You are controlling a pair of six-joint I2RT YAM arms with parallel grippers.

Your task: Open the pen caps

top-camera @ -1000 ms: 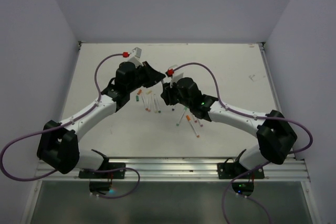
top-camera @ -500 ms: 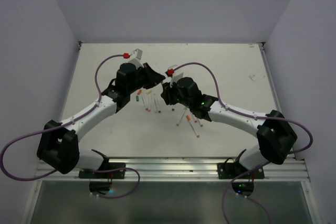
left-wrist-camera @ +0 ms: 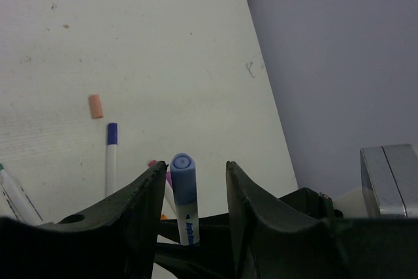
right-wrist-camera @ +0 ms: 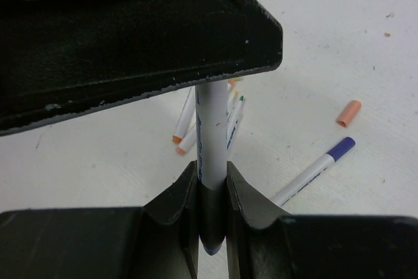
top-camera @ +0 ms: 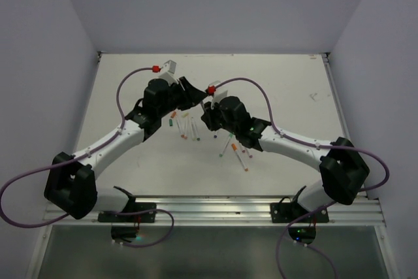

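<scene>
My right gripper point(right-wrist-camera: 212, 164) is shut on a white pen barrel point(right-wrist-camera: 212, 129) and holds it up off the table. The pen's blue cap point(left-wrist-camera: 183, 178) sits on its end, between the fingers of my left gripper point(left-wrist-camera: 194, 164). The left jaws stand open around the cap, with a gap on the right side. In the top view the two grippers meet above the table's middle, left point(top-camera: 194, 98) and right point(top-camera: 208, 112). A loose orange cap point(left-wrist-camera: 96, 106) lies on the table; it also shows in the right wrist view point(right-wrist-camera: 349, 114).
A blue-capped pen point(left-wrist-camera: 112, 155) lies near the orange cap, also in the right wrist view point(right-wrist-camera: 313, 171). Several other pens point(top-camera: 186, 125) lie under and in front of the grippers point(top-camera: 238, 151). Walls close in the white table point(top-camera: 287, 89) at the back and both sides.
The left arm has shifted slightly; the grippers stay together at the same spot. The right arm holds still with the pen.
</scene>
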